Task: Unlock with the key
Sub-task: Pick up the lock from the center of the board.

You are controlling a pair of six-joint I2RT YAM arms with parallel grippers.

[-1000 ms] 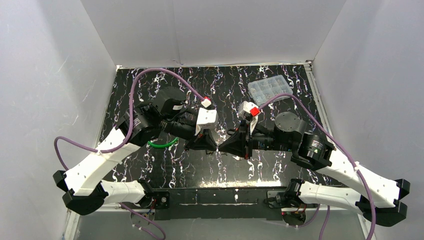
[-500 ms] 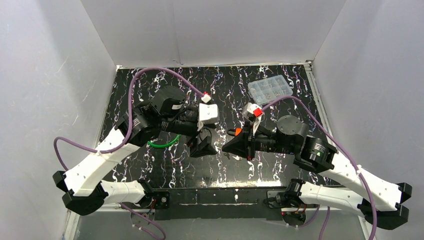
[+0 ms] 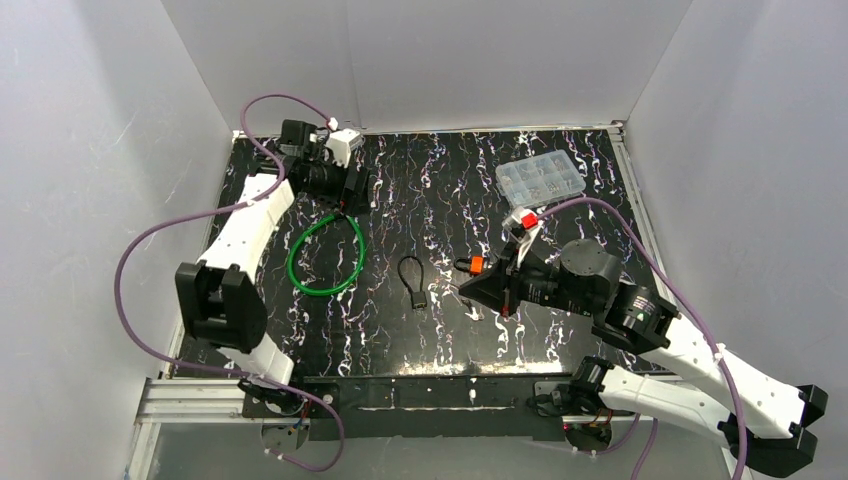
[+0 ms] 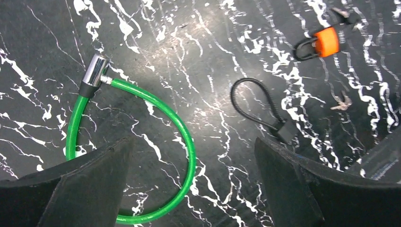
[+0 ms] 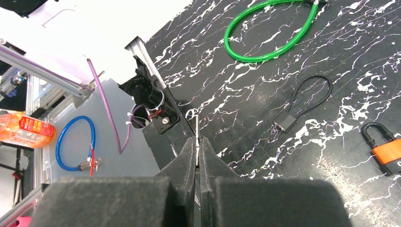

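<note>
While the right gripper (image 5: 196,140) is pressed tight together, I see a thin metal blade sticking out edge-on between its tips, which I read as the key (image 5: 196,124). Orange padlock (image 3: 472,264) lies flat on the black marbled table (image 3: 440,190). The right gripper hangs well above it on the near side, and they don't touch. Loose keys (image 4: 341,101) lie on the table near the padlock. Small black cable lock (image 3: 413,281) lies left of the padlock, closed into a loop. Green cable lock (image 3: 325,255) is farther left again. Left gripper (image 4: 193,142) is well apart from the padlock, off to the far left, jaws spread wide, holding nothing. Clear parts box (image 3: 540,179) sits beyond the padlock, to its right.
</note>
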